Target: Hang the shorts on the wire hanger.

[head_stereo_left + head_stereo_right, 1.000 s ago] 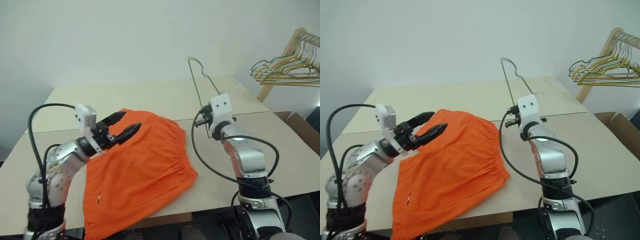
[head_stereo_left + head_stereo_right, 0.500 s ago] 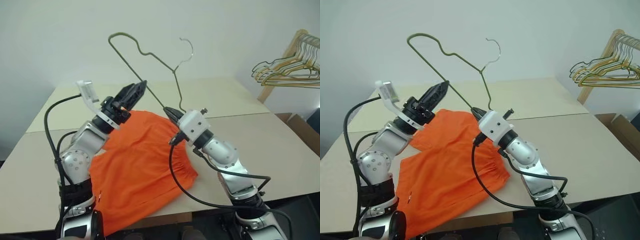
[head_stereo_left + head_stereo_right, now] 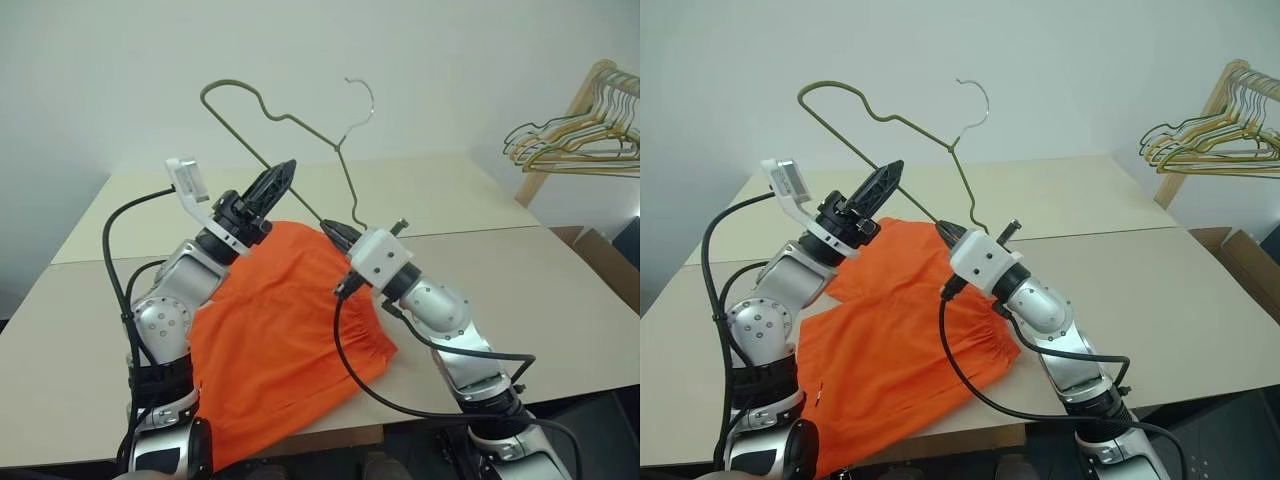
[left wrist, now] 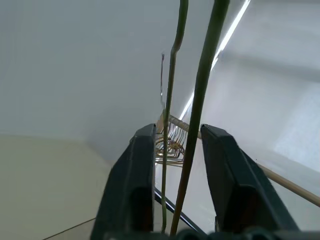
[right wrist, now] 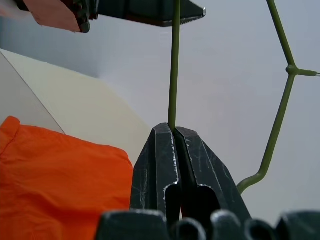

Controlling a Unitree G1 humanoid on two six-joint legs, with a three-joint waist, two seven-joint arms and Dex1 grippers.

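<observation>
holding the wire hanger aloft, the right claw is clamped on its bar while the left claw, at its 10 o'clock, is part-closed around one wire, so the shorts on the bench are judged yet to be threaded.

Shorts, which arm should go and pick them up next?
Probably the left. The right gripper is clamped on the hanger, while the left gripper only straddles its wire with open fingers, above the shorts.

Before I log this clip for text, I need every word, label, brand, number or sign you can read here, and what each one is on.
None can be read.
The shorts, the hanger, the table and the hanger rack bear no print that shows.
A small white mark on the shorts' front is too small to read.
</observation>
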